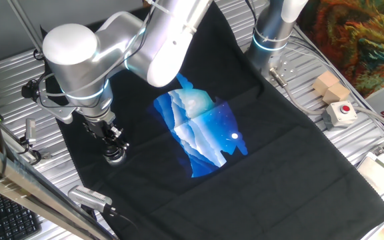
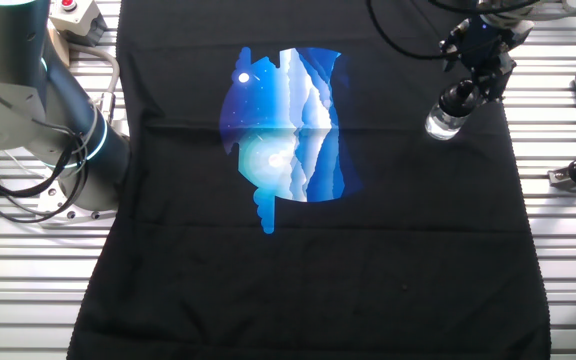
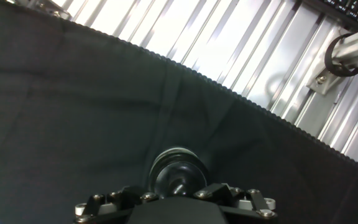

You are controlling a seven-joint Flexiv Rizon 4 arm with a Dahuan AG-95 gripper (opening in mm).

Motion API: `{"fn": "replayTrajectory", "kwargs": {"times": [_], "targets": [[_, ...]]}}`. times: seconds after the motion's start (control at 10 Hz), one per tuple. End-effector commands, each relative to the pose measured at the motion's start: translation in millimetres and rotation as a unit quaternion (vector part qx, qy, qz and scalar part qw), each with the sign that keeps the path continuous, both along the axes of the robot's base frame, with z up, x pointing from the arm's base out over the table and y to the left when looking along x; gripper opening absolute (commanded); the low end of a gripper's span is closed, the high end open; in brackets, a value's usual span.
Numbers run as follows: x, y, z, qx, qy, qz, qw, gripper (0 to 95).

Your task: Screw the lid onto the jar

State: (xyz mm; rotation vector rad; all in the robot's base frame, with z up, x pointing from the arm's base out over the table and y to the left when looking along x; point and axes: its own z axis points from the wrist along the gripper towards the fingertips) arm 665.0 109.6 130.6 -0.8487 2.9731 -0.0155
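While on black cloth, tool grips lid atop jar

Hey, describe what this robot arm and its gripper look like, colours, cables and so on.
The arm is made of rounded, glossy silver-white segments with a bulky elbow joint. A glowing light-blue ring circles its base column. Thin black cables run along the wrist. The gripper is small, black and boxy, with visible silvery screw heads in the hand view; its jaws are dark.
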Motion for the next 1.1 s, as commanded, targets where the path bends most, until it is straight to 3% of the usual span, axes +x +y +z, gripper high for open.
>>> {"fn": "replayTrajectory", "kwargs": {"times": [0.1, 0.7, 0.8, 1.1], "targets": [[0.0, 0.1, -0.9, 0.001, -0.001, 0.000, 1.0000, 76.0], [-0.2, -0.6, -5.0, 0.002, -0.001, -0.004, 1.0000, 76.0], [-0.3, -0.7, -5.8, 0.003, -0.001, -0.005, 1.0000, 57.0], [-0.3, -0.7, -6.2, 0.003, 0.000, -0.005, 1.0000, 57.0]]}}
